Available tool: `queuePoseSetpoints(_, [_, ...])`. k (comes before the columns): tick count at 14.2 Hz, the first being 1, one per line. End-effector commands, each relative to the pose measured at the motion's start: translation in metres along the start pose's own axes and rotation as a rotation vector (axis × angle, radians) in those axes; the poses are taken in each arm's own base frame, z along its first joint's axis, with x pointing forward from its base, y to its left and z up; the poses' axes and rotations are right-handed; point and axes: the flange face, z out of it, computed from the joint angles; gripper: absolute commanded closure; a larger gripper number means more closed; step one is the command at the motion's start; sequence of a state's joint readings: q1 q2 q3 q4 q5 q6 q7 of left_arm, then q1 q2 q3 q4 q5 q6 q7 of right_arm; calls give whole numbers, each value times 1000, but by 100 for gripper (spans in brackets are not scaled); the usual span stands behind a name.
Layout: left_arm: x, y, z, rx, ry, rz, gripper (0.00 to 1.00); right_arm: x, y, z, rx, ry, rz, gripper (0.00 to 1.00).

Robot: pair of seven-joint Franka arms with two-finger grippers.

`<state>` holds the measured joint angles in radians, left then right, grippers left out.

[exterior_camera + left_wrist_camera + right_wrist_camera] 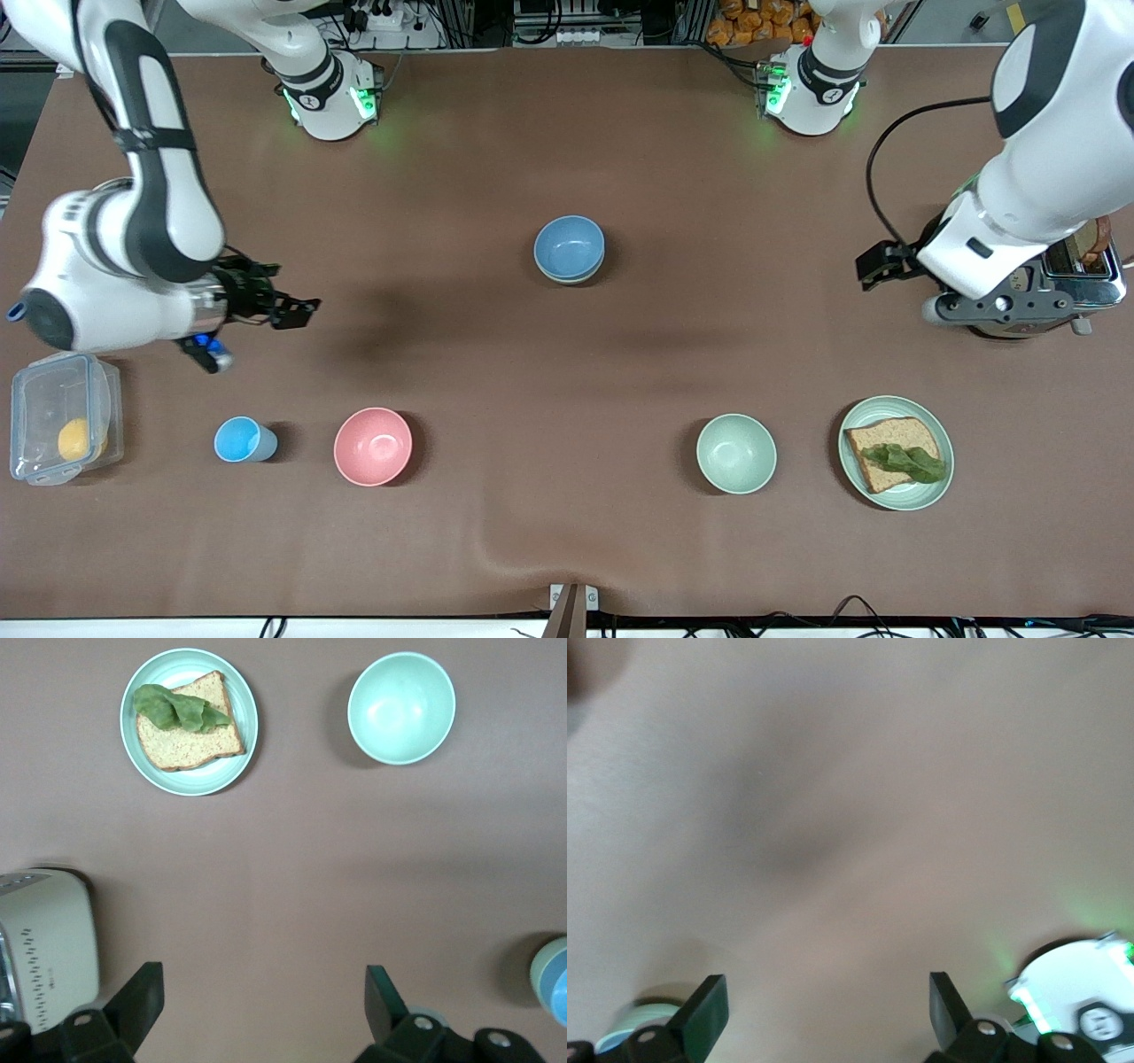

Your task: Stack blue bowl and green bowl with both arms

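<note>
The blue bowl point(569, 245) sits nested in the pale green bowl point(570, 276), whose rim shows just under it, at the middle of the table. The stack also shows at the edge of the left wrist view point(556, 990). My left gripper point(1005, 310) is open and empty point(263, 983), over the table beside the toaster, well away from the stack. My right gripper point(292, 310) is open and empty point(826, 988), up over the table toward the right arm's end, also away from the stack.
A mint-green bowl point(736, 453) and a mint plate point(897, 416) with bread and a leaf lie nearer the front camera. A pink bowl point(373, 446), a light-blue cup point(241, 439) and a clear box point(62, 430) stand toward the right arm's end. A toaster point(1076, 275) sits under the left arm.
</note>
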<state>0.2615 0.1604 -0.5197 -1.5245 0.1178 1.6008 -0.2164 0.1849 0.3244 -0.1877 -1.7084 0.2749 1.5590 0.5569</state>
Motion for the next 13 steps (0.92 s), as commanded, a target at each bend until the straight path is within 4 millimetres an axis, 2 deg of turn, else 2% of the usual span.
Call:
queuePoseSetpoints(1, [-23,-17,-25,-7,-3,55,0,-21,15,-53,-32,105,-201,0])
queuePoseSetpoints(3, [-40,-29,-35,-35,-17,47,0,-19,34,-75,-11,135,-292,0])
queuePoseSetpoints(5, [-64,-32,-38,-22,-15,52,0,-29,48,-105,15,189,-332,0])
queuePoseSetpoints(8, [-65,-31,-47,-5,9,59,0,-61,61,-166,26,328,-476,0])
queuePoseSetpoints(11, [-63,-37,-54,-2,24,95,0,-97,79,-215,60,439,-523,0])
queuePoseSetpoints(13, [-63,-36,-60,-9,38,100,0,-120,78,-231,64,483,-545,0])
